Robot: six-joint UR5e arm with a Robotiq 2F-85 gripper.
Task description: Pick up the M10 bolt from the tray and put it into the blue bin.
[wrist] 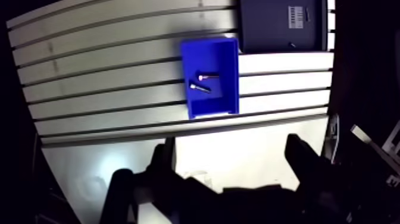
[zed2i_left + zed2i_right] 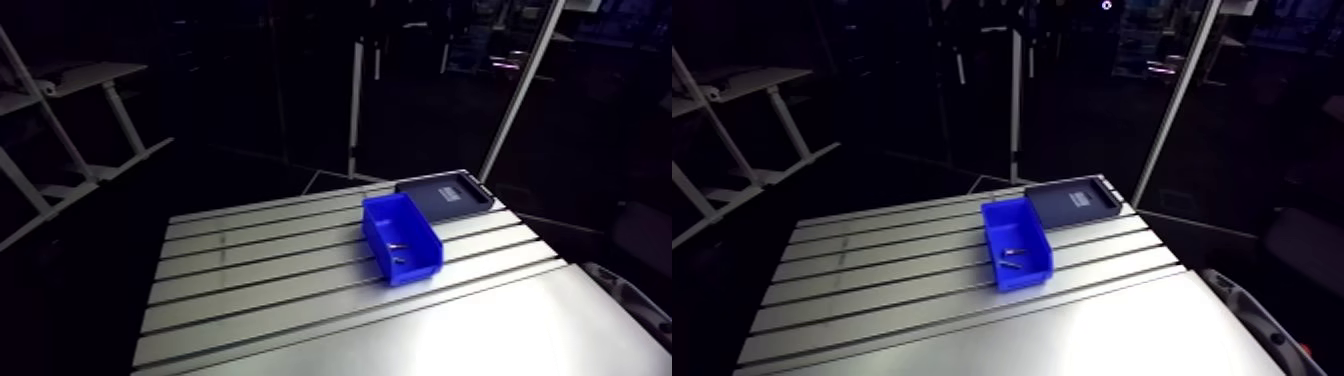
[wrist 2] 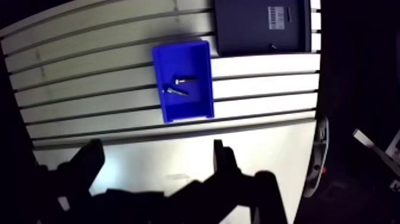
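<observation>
a slotted aluminium table [image 2: 250,290] carries a blue bin [image 1: 209,104] lying across its grooves, with a dark tray [image 1: 268,30] just beyond the bin's far end, at the table's edge. a bolt [image 1: 209,76] and a second bolt [image 1: 200,88] lie close together on the bin's floor; i cannot tell which is the m10. a speck on the tray is too small to make out. the gripper [image 1: 231,156] hangs high over the bare near part of the table, well short of the bin, its two fingers [image 1: 163,164] spread wide with nothing between them. only the wrist view shows the fingers; the arm view shows the bin's raised walls and the tray's rim
</observation>
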